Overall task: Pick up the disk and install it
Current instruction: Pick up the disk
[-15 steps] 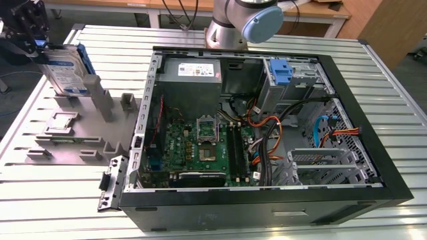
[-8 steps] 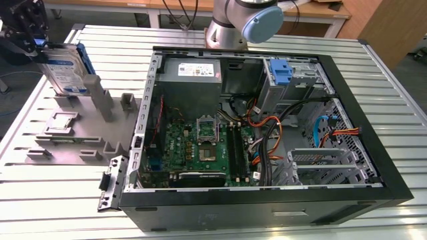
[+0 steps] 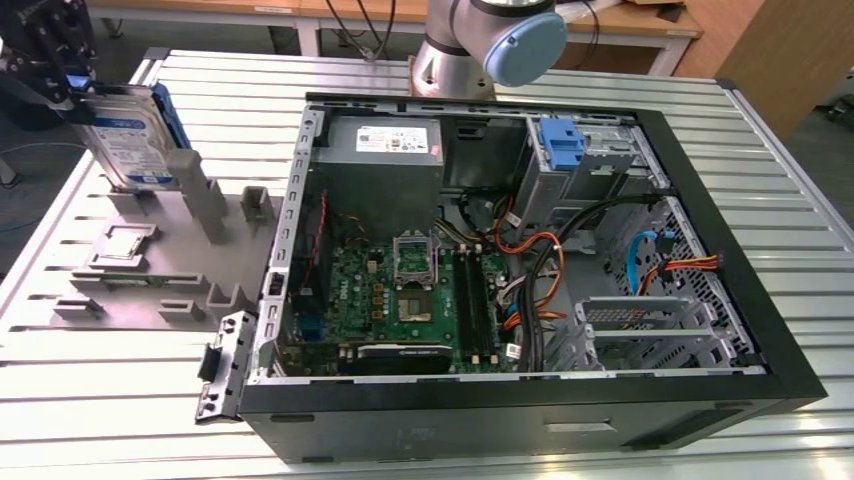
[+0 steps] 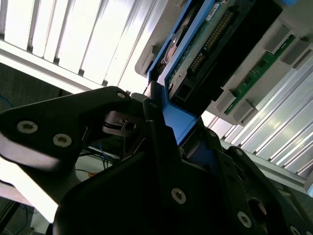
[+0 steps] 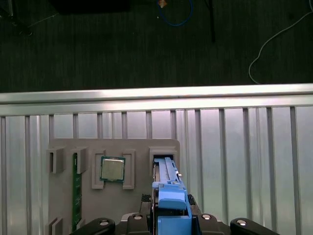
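Grip status: black fingers [image 4: 157, 128] pinched tight on the blue bracket [image 4: 178, 120] at the upper end of the disk [image 3: 127, 140].

Disk is a flat rect. slab of silver metal w/ a white-and-blue label on the broad face and glossy blue plastic framing the edges. In the second wrist view its underside [image 4: 205, 44] shows a green circuit board, rows of contacts and a black connector block.

It's held on edge, long axis near vertical, top leaning toward the exterior view's left, label face toward the camera. Lower end hangs over the grey holder [image 3: 147, 280], close to its upright posts; touching or not, can't tell.

The first wrist view looks along the disk's length: thin blue edge [image 5: 171, 200], w/ the holder's open rect. slot [image 5: 164, 159] just past it.

Holder is matte grey plastic w/ blocky pockets: a square silver chip [image 5: 112, 169] lies flat in one, a green memory stick [image 5: 76, 188] stands on edge in another.

Bench [image 3: 107, 400] is ribbed aluminium slats. A black PC case [image 3: 534, 420] lies open beside the holder, on the exterior view's right, w/ a blue caddy [image 3: 563, 148] in its far drive bay.
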Available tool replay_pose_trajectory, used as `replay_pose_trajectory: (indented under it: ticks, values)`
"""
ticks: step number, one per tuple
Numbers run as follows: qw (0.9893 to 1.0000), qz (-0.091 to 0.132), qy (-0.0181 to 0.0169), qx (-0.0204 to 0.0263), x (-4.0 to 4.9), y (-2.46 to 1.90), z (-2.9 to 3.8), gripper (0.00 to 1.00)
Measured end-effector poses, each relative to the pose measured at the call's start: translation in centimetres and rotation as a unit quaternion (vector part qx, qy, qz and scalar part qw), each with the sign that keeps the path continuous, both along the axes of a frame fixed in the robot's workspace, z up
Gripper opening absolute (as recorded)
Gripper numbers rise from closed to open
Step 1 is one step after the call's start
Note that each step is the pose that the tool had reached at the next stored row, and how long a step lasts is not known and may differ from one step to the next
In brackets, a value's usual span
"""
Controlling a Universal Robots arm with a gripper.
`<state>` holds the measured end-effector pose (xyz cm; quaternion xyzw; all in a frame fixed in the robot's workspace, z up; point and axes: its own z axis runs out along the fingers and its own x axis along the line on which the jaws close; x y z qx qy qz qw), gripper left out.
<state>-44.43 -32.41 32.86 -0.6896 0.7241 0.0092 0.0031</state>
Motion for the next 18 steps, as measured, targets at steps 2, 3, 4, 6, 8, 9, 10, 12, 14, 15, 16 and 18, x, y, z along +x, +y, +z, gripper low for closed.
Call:
replay_pose_trajectory:
  ticks: [2,3,4,6,8,9,10,12,14,15,16,18]
  values:
    - [1.0,0.0,0.0001,0.0,0.0,0.0,0.07,0.36]
    - [1.0,0.0,0.0001,-0.0001,0.0,0.0,0.12,0.36]
    - [1.0,0.0,0.0001,0.0,0.0,0.0,0.16,0.36]
    - [1.0,0.0,0.0,0.0,0.0,0.0,0.23,0.36]
    - [1.0,0.0,0.0001,0.0,0.0,0.0,0.3,0.36]
    - [1.0,0.0,0.0001,0.0,0.0,0.0,0.34,0.36]
    - [1.0,0.0,0.0,0.0,0.0,0.0,0.37,0.36]
    - [1.0,0.0,0.0001,0.0,0.0,0.0,0.47,0.36]
    - [1.0,0.0,0.0001,0.0,0.0,0.0,0.57,0.36]
    - [1.0,0.0,0.0001,0.0,0.0,0.0,0.63,0.36]
    - [1.0,0.0,0.0001,0.0,0.0,0.0,0.69,0.36]
    - [1.0,0.0,0.0,0.0,0.0,0.0,0.92,0.36]
